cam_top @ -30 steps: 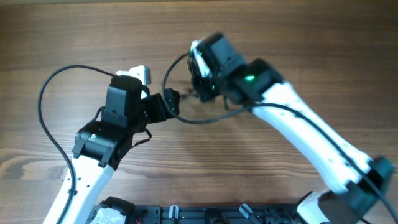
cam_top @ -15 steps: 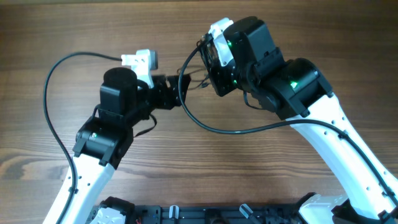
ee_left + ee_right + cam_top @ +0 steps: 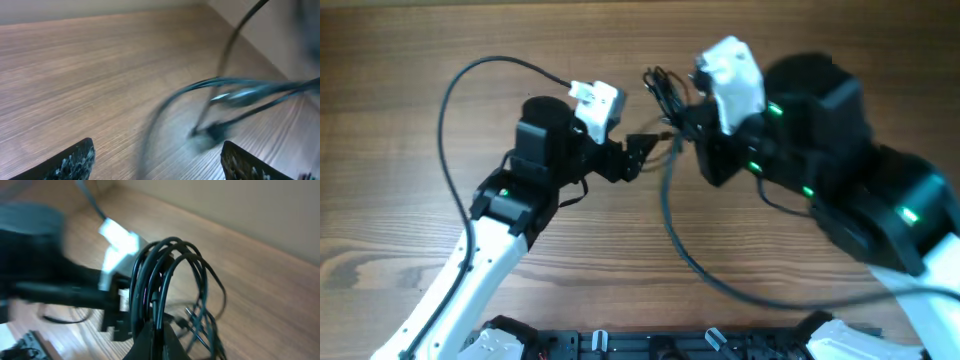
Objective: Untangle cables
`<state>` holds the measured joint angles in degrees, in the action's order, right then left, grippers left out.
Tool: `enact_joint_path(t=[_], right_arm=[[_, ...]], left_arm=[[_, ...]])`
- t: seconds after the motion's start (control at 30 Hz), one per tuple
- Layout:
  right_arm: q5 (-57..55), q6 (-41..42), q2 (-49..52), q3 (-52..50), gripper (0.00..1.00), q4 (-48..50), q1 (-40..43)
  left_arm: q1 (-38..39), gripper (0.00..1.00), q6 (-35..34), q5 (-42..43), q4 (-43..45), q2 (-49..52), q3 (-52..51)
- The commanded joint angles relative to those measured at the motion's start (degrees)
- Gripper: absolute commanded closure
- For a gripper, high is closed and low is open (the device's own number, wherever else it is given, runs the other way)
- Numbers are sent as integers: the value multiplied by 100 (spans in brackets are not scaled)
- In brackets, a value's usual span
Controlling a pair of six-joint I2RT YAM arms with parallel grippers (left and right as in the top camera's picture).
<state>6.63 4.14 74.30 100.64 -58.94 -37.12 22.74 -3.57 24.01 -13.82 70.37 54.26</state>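
While our right pincer (image 3: 155,337) clamps the coiled cables (image 3: 145,280), our left pincer (image 3: 160,162) gapes wide, holding nothing, just beside them; a thick arm lead (image 3: 667,215) loops over the table (image 3: 400,60) beside the right one.

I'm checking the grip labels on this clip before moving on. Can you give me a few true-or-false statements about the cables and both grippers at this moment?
1. The right gripper is shut on a bundle of thin cables. True.
2. The left gripper is clamped on the cables. False: its fingers are wide apart with nothing between them, and the cables are ahead of it.
3. The cables lie untouched on the table. False: the right gripper pinches them, and their loops stand up above its fingers.
4. The table has a wood-grain surface. True.
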Motion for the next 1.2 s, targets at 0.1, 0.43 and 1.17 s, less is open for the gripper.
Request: enact_joint_path(t=[0.1, 0.43, 1.17], right_arm=[[243, -107, -444, 79, 96, 15, 9], [-1200, -92, -422, 76, 96, -155, 9], [-4299, 955, -385, 76, 96, -177, 9]], left_arm=[[398, 36, 334, 153, 275, 310, 17], [601, 54, 337, 1945, 181, 304, 17], [553, 76, 1447, 3906, -922, 304, 17]])
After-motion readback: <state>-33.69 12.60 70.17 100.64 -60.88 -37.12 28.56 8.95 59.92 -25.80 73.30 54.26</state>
